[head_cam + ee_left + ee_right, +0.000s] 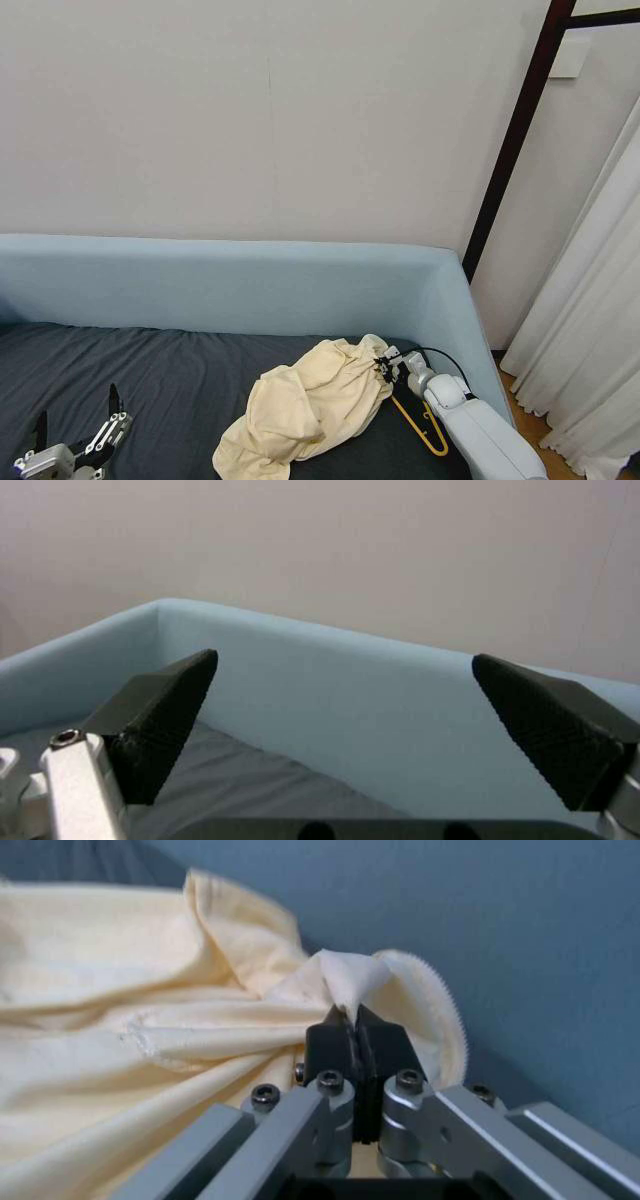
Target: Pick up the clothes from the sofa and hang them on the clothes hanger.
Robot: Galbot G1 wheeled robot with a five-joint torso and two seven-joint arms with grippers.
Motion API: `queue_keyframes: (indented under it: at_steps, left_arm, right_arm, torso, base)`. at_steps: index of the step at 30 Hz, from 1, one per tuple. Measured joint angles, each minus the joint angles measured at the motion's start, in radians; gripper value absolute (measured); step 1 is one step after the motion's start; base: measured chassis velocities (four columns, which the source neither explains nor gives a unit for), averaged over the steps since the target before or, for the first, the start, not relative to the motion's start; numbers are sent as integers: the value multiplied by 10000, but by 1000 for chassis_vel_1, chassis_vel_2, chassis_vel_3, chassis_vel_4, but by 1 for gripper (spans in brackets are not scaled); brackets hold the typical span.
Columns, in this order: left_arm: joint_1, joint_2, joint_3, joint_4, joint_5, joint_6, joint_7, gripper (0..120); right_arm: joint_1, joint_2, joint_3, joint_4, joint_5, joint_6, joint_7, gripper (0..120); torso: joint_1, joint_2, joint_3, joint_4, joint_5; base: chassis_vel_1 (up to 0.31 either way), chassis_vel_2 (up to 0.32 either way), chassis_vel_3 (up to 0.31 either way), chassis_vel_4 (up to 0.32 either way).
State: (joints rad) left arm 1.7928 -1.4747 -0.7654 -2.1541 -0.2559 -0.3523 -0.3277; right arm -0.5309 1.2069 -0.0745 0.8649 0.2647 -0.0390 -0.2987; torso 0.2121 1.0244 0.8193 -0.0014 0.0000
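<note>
Both black fingers (329,1046) of the right gripper (351,1014) pinched a fold of the crumpled cream cloth garment (310,402), while the left gripper (345,660) stood wide open, empty.

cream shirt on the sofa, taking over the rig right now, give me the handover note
Right gripper: shut on a fold at the cream shirt's edge, near the sofa's right end.
Left gripper: open, holding nothing, low over the dark seat at the left.
Yellow hanger: lying on the seat beside the right arm, next to the shirt.
Done: shirt gripped.
Left: the shirt is not yet lifted, most of it lies crumpled on the seat; lift it and hang it.
</note>
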Motion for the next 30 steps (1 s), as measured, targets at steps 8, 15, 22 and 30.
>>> queue_keyframes:
  at_steps: [8, 15, 22, 30]
  left_arm:
    - [-149, 168, 0, -21, -71, -9, -49, 100]
    - [-241, 253, 90, -168, -128, -10, -60, 100]
    - [-228, 370, 26, -385, -347, -2, -71, 100]
    - [-206, 372, -43, -325, -428, -81, -102, 100]
  right_arm:
    - [372, -1718, -305, 4622, 2568, -1082, 1445, 0]
    - [2087, -2913, -611, 6672, 4014, -1686, 2289, 0]
    - [3899, -4265, -839, 8409, 5417, -2119, 2428, 0]
    - [1893, -5132, -912, 10384, 4474, -2064, 1883, 0]
  torso:
    - [-2, 0, -1, -1, -4]
    - [-1, 1, -1, 0, -5]
    - [-1, 1, -1, -2, -3]
    - [-2, 3, -3, -2, -5]
  base:
    - [0, 0, 0, 0]
    - [0, 0, 0, 0]
    - [0, 0, 0, 0]
    - [0, 0, 0, 0]
